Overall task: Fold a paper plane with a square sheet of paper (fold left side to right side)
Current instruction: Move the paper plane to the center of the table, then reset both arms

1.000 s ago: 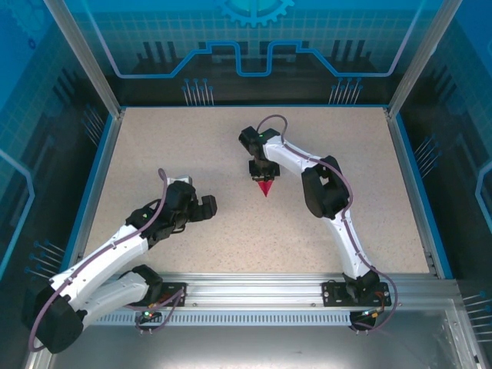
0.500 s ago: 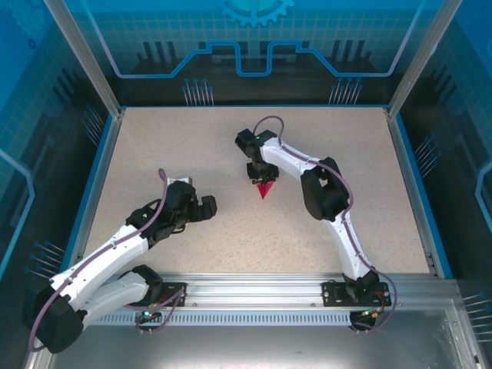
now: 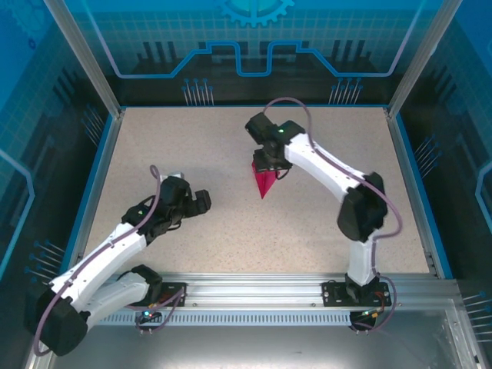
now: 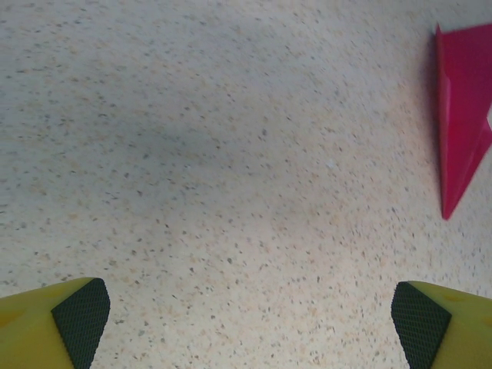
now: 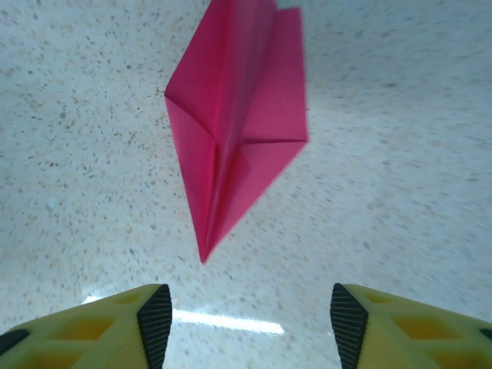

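Observation:
The magenta-pink paper plane (image 3: 263,183) lies on the speckled table, a narrow folded dart with its tip toward the near edge. In the right wrist view the paper plane (image 5: 234,146) shows a centre crease and folded flaps, its tip just ahead of my right gripper (image 5: 251,323). That gripper is open, nothing between its pads (image 5: 156,323). From above, my right gripper (image 3: 270,169) hovers over the plane's far end. My left gripper (image 3: 204,201) stands wide open to the left, apart from the paper. The left wrist view has the plane (image 4: 461,115) at its right edge, beyond the left gripper (image 4: 250,323).
The speckled table (image 3: 192,146) is bounded by a blue rim and transparent walls with metal posts (image 3: 84,58). An aluminium rail (image 3: 254,288) carrying both arm bases runs along the near edge.
My right gripper has opened and let go of the paper plane, and the right arm has stretched out and risen. More of the plane now shows. The left arm shifted slightly left.

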Motion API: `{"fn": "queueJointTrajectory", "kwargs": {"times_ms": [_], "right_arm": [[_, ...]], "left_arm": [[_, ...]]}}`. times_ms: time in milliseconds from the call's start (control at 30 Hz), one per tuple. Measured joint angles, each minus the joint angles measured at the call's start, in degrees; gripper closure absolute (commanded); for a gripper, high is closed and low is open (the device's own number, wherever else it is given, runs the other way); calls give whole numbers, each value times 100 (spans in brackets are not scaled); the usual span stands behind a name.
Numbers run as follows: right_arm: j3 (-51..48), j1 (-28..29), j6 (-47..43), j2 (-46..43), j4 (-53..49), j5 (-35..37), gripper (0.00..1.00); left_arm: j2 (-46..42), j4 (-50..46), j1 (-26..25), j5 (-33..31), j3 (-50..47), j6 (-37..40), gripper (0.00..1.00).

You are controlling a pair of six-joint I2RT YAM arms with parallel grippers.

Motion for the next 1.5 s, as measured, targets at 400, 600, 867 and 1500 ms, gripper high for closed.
{"fn": "queueJointTrajectory", "kwargs": {"times_ms": [400, 600, 867, 1500], "right_arm": [[-4092, -1261, -1255, -3832, 2406, 409, 1], [-6304, -2979, -1598, -4317, 4395, -144, 1], [-7322, -3534, -2282, -3119, 6953, -636, 1], [-7838, -3536, -2940, -2177, 10030, -1576, 1]], "left_arm": [[-306, 1108, 1851, -153, -337, 269, 2], [-566, 2243, 1858, -1032, -1270, 721, 1], [487, 3794, 1862, -1493, -1635, 1628, 1], [2712, 7936, 1934, -525, -2229, 3202, 2]]}}
